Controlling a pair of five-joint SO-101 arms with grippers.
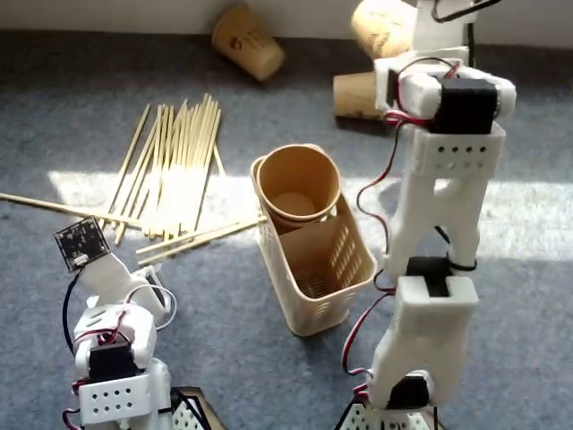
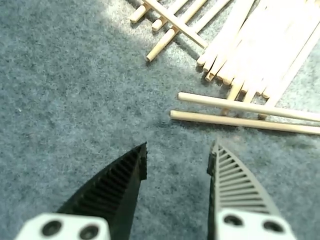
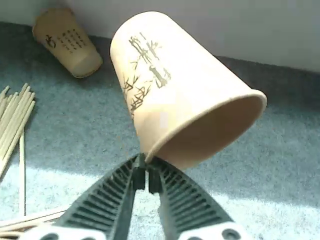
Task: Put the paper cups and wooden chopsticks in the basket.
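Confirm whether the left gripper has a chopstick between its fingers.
No, the left gripper is open over bare carpet, with the nearest chopsticks lying on the floor ahead of it.

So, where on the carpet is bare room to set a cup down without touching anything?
Bare carpet lies between the basket and the left arm, on the near side. The basket's near compartment is also empty. It is crowded left of the basket, where the wooden chopsticks spread, and along the wall, where two paper cups lie.
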